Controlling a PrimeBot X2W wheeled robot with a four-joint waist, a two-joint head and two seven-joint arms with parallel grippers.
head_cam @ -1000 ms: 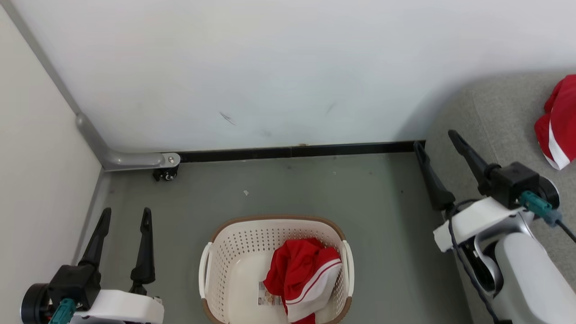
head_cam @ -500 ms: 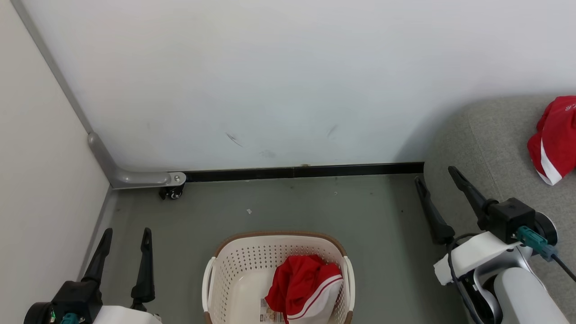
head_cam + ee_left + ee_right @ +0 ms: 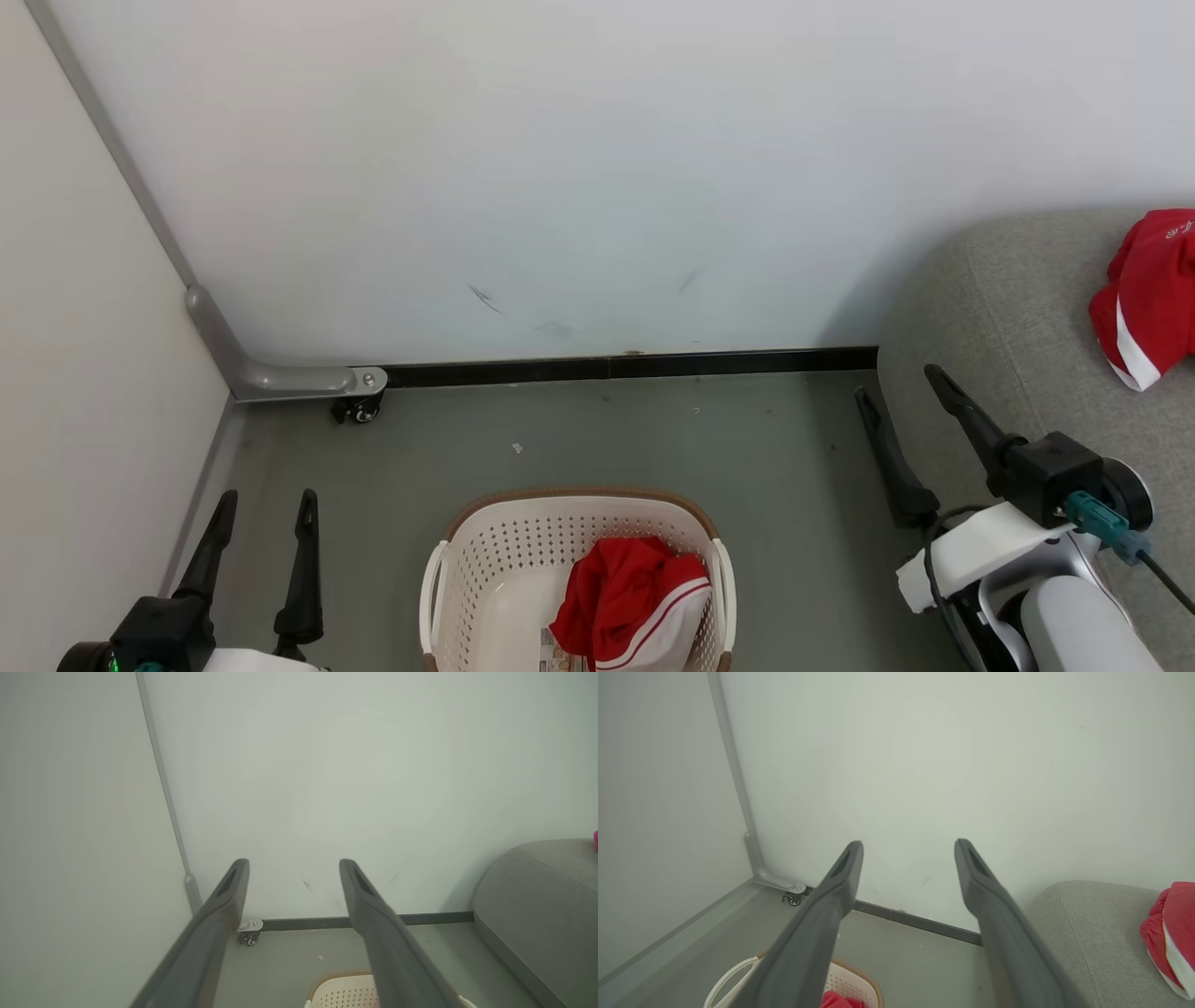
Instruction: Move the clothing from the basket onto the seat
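Camera tilted, things unmoved: cream perforated plastic basket (image 3: 579,496) now bottom centre, red white-striped garment (image 3: 630,588) inside; second red garment (image 3: 1144,299) on grey fabric sofa (image 3: 1008,308), right edge. Fingers apart, empty: left gripper (image 3: 268,497), right gripper (image 3: 894,383). Second fetch pending.

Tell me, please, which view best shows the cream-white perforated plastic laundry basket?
The head view: the cream-white perforated basket shows its brown rim, both handles and the red garment inside. The left wrist view catches a rim sliver; the right wrist, one handle and corner.
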